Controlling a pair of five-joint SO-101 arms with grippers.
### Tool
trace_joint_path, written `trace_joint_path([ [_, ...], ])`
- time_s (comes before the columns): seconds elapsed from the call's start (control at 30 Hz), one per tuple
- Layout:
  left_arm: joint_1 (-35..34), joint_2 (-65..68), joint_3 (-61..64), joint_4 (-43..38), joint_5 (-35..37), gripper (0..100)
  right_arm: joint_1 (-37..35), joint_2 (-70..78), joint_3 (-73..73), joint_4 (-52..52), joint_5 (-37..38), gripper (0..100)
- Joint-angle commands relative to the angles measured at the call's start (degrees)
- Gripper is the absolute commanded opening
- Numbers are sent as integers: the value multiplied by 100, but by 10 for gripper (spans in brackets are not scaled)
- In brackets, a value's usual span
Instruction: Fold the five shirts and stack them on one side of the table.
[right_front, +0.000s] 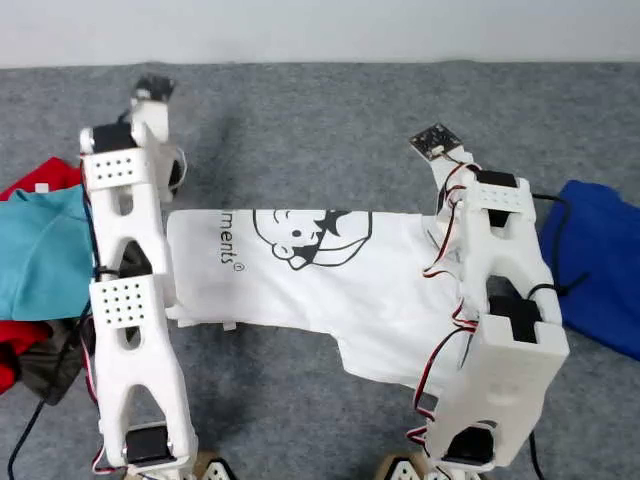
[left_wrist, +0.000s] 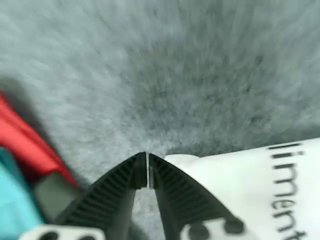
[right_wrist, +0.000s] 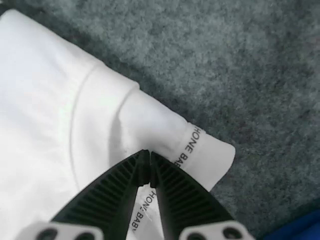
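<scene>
A white shirt (right_front: 300, 285) with a black print lies spread across the grey table, between the two arms. My left gripper (left_wrist: 148, 165) is shut at one corner of the white shirt (left_wrist: 250, 185), and no cloth shows between its fingertips. My right gripper (right_wrist: 150, 160) is shut on a puckered fold of the white shirt (right_wrist: 45, 100), beside the lettered sleeve cuff (right_wrist: 200, 145). In the high view the left arm (right_front: 125, 250) covers the shirt's left edge and the right arm (right_front: 500, 280) covers its right side.
At the table's left edge sits a pile of a teal shirt (right_front: 40, 250), a red shirt (right_front: 45, 175) and a dark garment (right_front: 50, 365). A blue shirt (right_front: 595, 260) lies at the right edge. Bare grey felt (right_front: 300, 130) stretches behind the white shirt.
</scene>
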Motion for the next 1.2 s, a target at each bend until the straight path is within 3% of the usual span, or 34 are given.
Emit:
trace_joint_path([
  [0.0,-35,-1055,-48,149,70,16,119,-84,-246,48,-9,9],
  [0.37,378,-2620,233,158,281,18,-277,-1376,-255,426,-62,9],
  [0.67,1565,-4105,2800,149,-149,17,-22,-2932,-246,1393,-62,9],
  [0.9,2927,-5020,4374,123,-387,16,1411,-3327,-237,2440,-70,9],
  [1.17,4633,-5064,5130,-26,-378,19,3512,-3336,-237,2932,-18,9],
])
